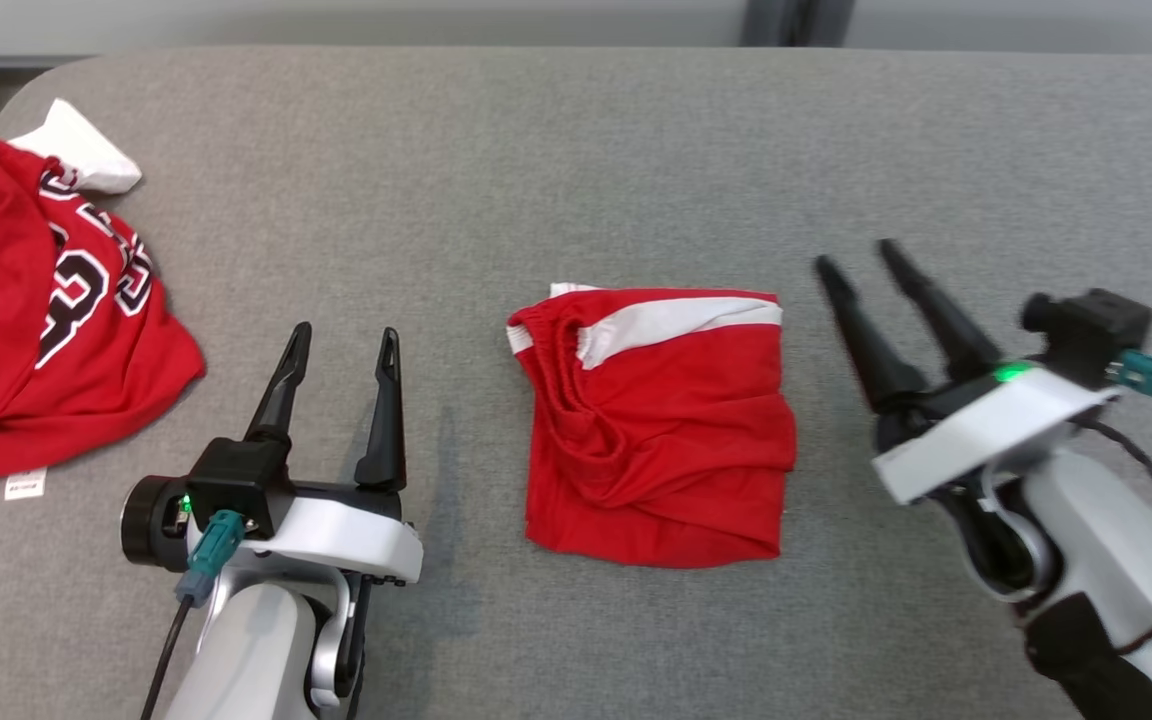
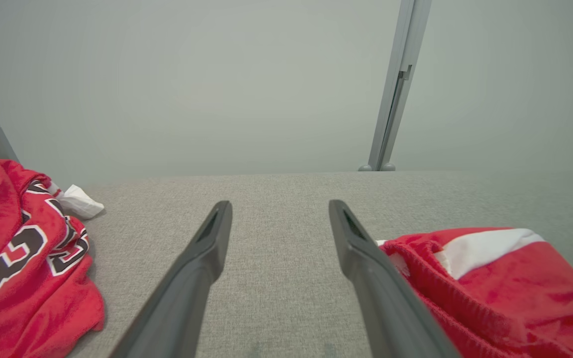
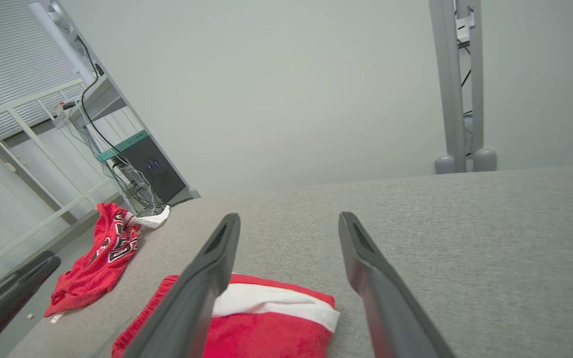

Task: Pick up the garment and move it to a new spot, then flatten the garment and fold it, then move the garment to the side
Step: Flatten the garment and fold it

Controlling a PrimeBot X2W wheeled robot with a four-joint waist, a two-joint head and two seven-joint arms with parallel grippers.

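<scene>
The garment [image 1: 656, 440] is a pair of red shorts with a white stripe and an elastic waistband, lying folded into a rough square at the middle of the grey table [image 1: 576, 150]. My left gripper [image 1: 346, 335] stands open to its left, a hand's width away, with nothing between the fingers. In the left wrist view the garment [image 2: 505, 288] lies just right of my open left gripper [image 2: 279, 204]. My right gripper [image 1: 856, 255] hovers open to the garment's right, tilted and apart from it. In the right wrist view the garment [image 3: 266, 323] lies below and left of my open right gripper [image 3: 289, 216].
A crumpled red jersey [image 1: 46, 310] with black and white numbers lies at the table's left edge, a white cloth [image 1: 81, 150] behind it. Bare grey table surface stretches behind and to the right of the garment. A metal post [image 2: 396, 84] stands beyond the far edge.
</scene>
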